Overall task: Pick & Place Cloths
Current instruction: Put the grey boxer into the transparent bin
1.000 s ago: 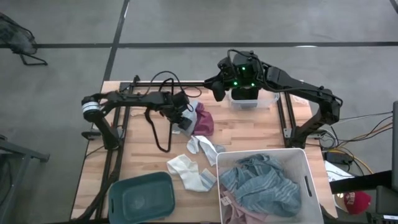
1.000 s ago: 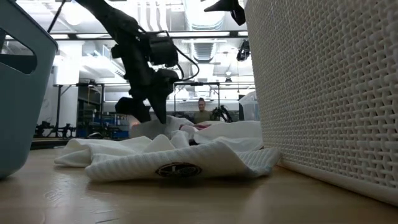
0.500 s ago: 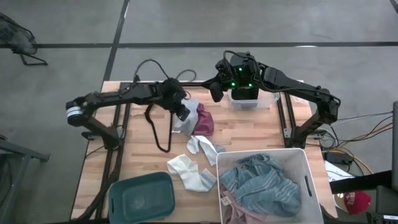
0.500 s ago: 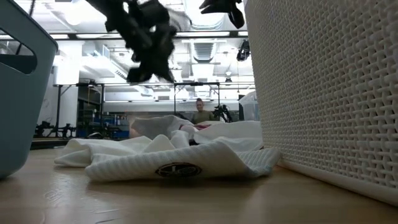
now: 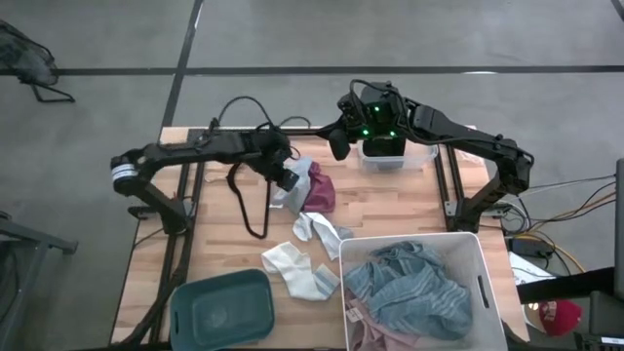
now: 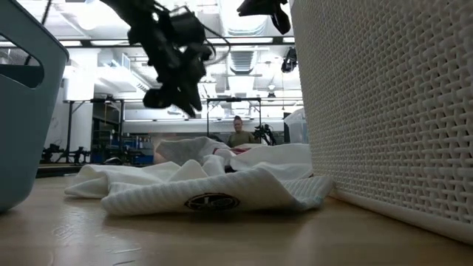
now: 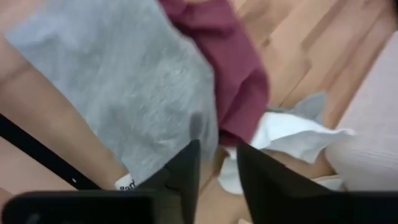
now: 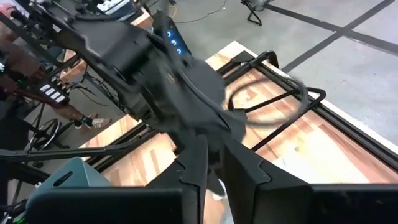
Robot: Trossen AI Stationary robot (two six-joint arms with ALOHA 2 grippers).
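My left gripper [image 5: 290, 179] [image 6: 171, 100] hangs open by a narrow gap above a grey cloth [image 5: 293, 193] [image 7: 124, 81], holding nothing. The grey cloth lies flat on the wood and overlaps a maroon cloth [image 5: 321, 191] [image 7: 233, 81] on its right. White socks [image 5: 322, 230] [image 6: 207, 188] lie on the table nearer the front. A blue-striped cloth [image 5: 409, 288] fills the white bin. My right gripper [image 5: 338, 146] [image 8: 212, 152] waits shut, high above the table's far edge.
A white woven bin [image 5: 485, 268] [image 6: 384, 111] takes the near right corner. A teal bin [image 5: 185, 292] [image 6: 18, 96] stands at the near left. A small clear container [image 5: 382, 154] sits at the far edge. A black bent-bar frame stands under my left arm.
My left gripper rose from the cloth pile, drew slightly toward the far edge, then sank a little. No cloth came up with it.
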